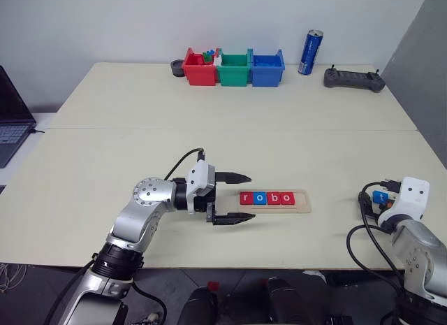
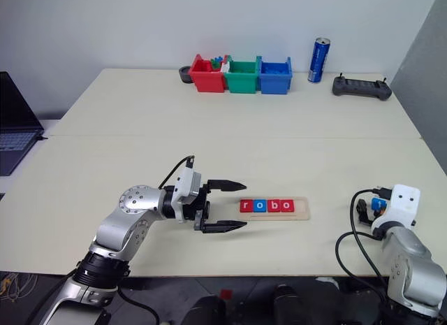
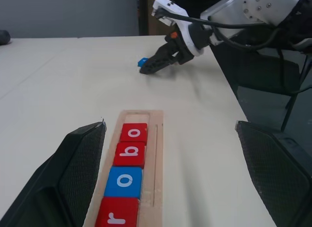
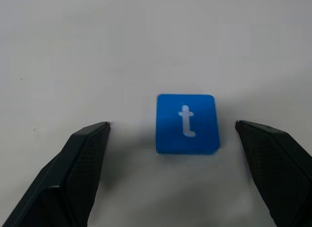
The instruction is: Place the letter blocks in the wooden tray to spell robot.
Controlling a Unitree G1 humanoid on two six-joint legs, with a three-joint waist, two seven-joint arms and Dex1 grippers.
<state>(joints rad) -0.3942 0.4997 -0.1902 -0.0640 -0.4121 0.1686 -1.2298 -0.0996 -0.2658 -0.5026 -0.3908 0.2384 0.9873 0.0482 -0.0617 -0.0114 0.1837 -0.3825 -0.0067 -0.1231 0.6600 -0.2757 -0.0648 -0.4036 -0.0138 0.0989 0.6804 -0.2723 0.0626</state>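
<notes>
Overhead, from the head camera: the wooden tray (image 1: 276, 200) lies on the pale worktop (image 1: 209, 115) near the front edge, holding four letter blocks reading r, o, b, o, with the last slot at its right end bare. Left tool (image 1: 232, 197) sits level just beside the tray's left end, fingers wide apart, holding nothing. Right tool (image 2: 368, 208) is well apart to the right, over the blue t block (image 1: 380, 197). Left wrist view: tray runs away between the spread fingers, the red r block (image 3: 117, 218) nearest; none are touched. Right wrist view: t block lies flat on the worktop between the two black fingers (image 4: 73, 163), which stand wide apart, clear of it on both sides. Judgement: block looks light, stiff, smooth-faced and thin, so likely to skid if nudged; best pinched across two opposite side edges, low against the worktop.
</notes>
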